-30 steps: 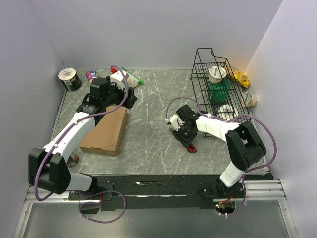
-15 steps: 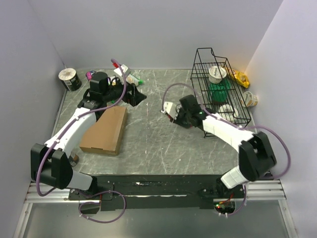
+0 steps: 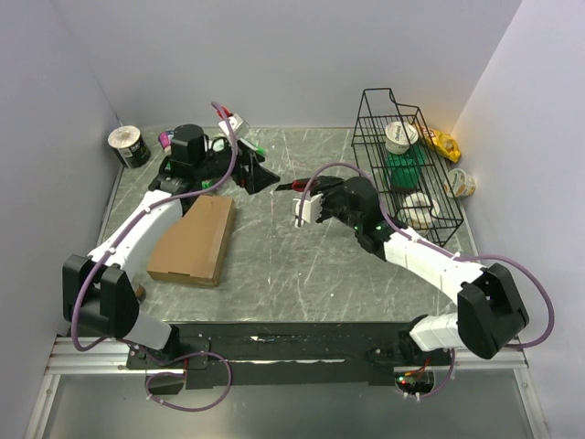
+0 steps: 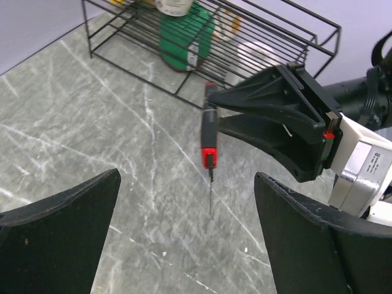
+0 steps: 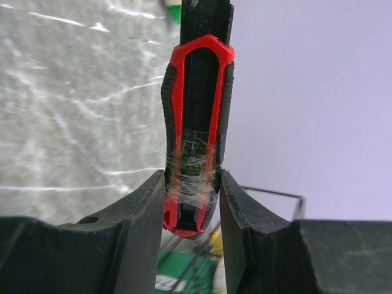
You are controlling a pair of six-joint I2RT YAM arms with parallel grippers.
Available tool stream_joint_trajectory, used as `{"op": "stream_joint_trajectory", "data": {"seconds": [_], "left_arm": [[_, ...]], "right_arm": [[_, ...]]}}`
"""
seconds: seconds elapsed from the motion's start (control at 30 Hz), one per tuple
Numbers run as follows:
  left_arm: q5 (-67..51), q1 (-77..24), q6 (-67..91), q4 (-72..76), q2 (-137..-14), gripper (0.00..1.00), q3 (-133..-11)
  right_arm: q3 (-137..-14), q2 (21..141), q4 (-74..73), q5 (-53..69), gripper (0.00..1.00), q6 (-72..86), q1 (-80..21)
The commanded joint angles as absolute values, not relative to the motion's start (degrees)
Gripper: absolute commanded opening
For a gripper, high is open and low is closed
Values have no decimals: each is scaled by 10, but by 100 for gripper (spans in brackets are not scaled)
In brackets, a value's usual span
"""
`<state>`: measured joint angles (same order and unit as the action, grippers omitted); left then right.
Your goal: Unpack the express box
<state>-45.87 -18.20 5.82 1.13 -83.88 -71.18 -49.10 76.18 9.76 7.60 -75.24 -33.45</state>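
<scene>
Grey marbled table (image 3: 292,265) between pale lavender walls, with a round tin (image 3: 128,144) in the corner at 10 o'clock. The express box (image 3: 194,240) lies flat and closed at about 8 o'clock from the table's middle, beside the left arm's forearm, with nothing touching it. The left gripper (image 3: 259,176) hangs beyond the box's 1 o'clock corner, its fingers (image 4: 61,233) spread wide and empty. Facing it at centre, the right gripper (image 3: 311,197) is clamped on a red-and-black cutter (image 5: 195,153), handle wrapped in clear tape, thin tip pointing down at bare table in the left wrist view. A wire rack (image 3: 402,155) of cups and a green bag stands at 2 o'clock.

The box is probably light, with stiff panels but bendable flaps, and likely to slide on the smooth top. Pinning the lid or pinching a long edge with the free gripper would steady it while the blade works the flap seam; no tape is discernible from above
</scene>
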Motion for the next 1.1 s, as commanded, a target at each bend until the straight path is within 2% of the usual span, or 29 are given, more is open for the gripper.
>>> {"op": "stream_joint_trajectory", "data": {"seconds": [0.0, 0.07, 0.23, 0.43, 0.9, 1.0, 1.03, 1.07], "left_arm": [[-471, -199, 45, 26, -841, 97, -735], [-446, -214, 23, 19, -846, 99, -737], [-397, -242, 18, 22, -872, 93, -751], [-373, -272, -26, 8, -896, 73, -783], [-396, -287, -96, -57, -924, 46, -819], [-411, -288, -96, -56, -934, 34, -832], [-417, -289, -102, -61, -937, 21, -841], [-417, -289, -105, -63, -942, 13, -845]], "right_arm": [[-509, 760, 199, 91, 0, -807, -344], [-512, 769, 221, 97, 0, -811, -347], [-518, 788, 261, 110, 0, -852, -357], [-518, 786, 276, 125, 0, -866, -362], [-505, 768, 289, 143, 0, -882, -363], [-502, 766, 280, 147, 0, -882, -361], [-502, 766, 279, 148, 0, -882, -361], [-501, 766, 279, 152, 0, -870, -359]]}}
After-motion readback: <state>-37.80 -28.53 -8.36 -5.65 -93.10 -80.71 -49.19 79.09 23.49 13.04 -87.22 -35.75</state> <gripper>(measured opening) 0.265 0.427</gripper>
